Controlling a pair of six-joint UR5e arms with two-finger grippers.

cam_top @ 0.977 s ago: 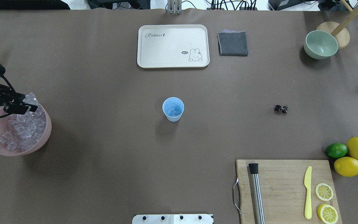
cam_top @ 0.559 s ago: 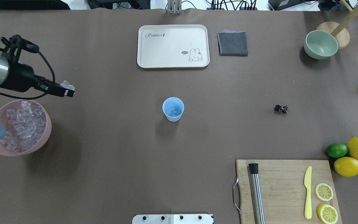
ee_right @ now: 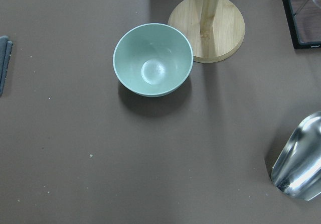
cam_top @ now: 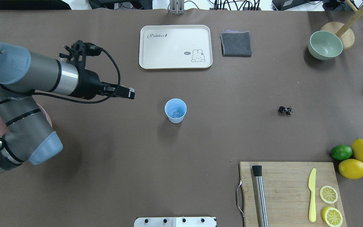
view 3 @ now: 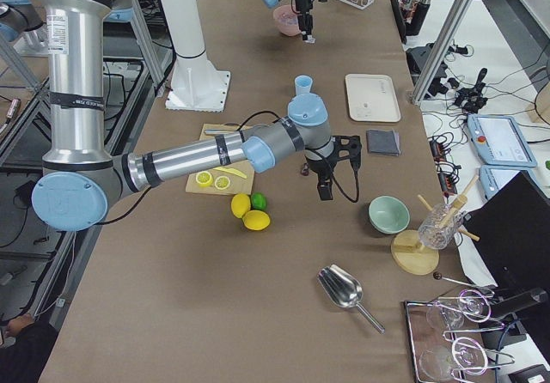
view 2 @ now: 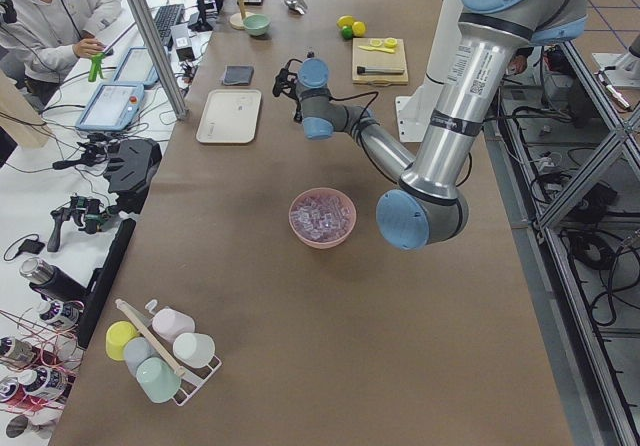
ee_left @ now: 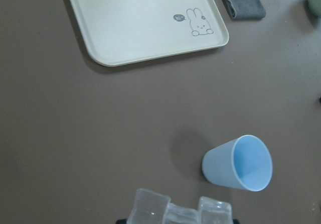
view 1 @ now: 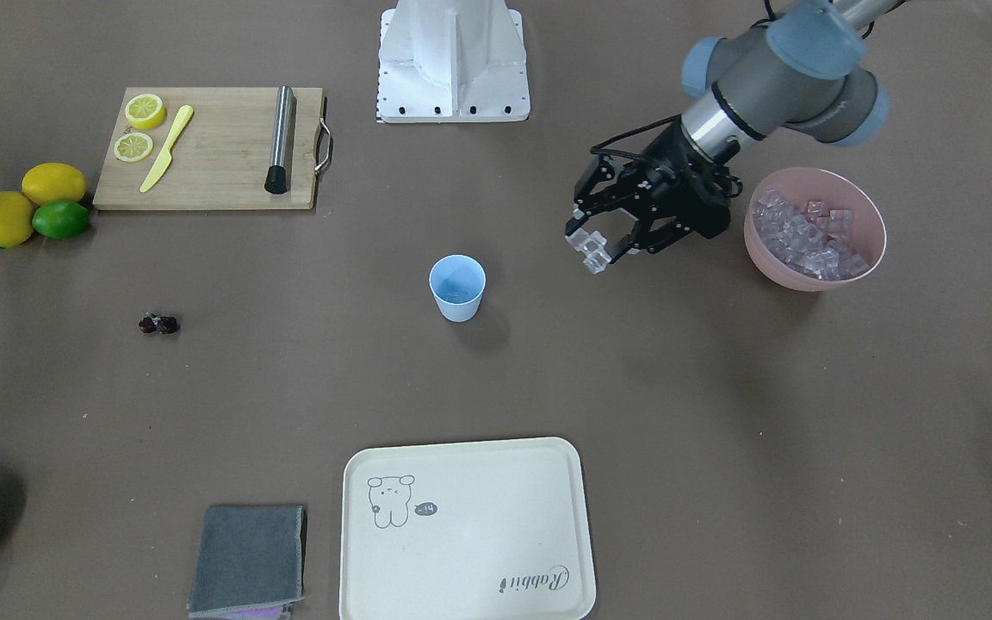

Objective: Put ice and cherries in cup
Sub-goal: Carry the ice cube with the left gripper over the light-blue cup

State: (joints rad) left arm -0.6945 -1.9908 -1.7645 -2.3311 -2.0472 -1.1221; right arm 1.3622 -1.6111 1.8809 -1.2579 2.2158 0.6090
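Note:
The light blue cup (cam_top: 175, 110) stands upright mid-table with a little ice in it; it also shows in the front view (view 1: 457, 288) and the left wrist view (ee_left: 241, 162). My left gripper (view 1: 595, 250) is shut on a few clear ice cubes (ee_left: 175, 211) and hangs above the table between the cup and the pink bowl (view 1: 815, 282), which holds several ice cubes (view 1: 806, 237). In the overhead view the left gripper (cam_top: 130, 94) is left of the cup. The cherries (cam_top: 285, 110) lie on the table far right of the cup. My right gripper (view 3: 325, 187) shows in the exterior right view; it is open.
A cream tray (cam_top: 175, 46) and a grey cloth (cam_top: 236, 44) lie at the far side. A pale green bowl (cam_top: 325, 45) stands by a wooden stand. A cutting board (cam_top: 290, 192) carries a knife, a metal muddler and lemon slices; lemons and a lime (cam_top: 341, 152) sit beside it.
My left gripper has lifted ice out of the pink bowl and carried it to the right, toward the cup. The cup and the cherries have not moved.

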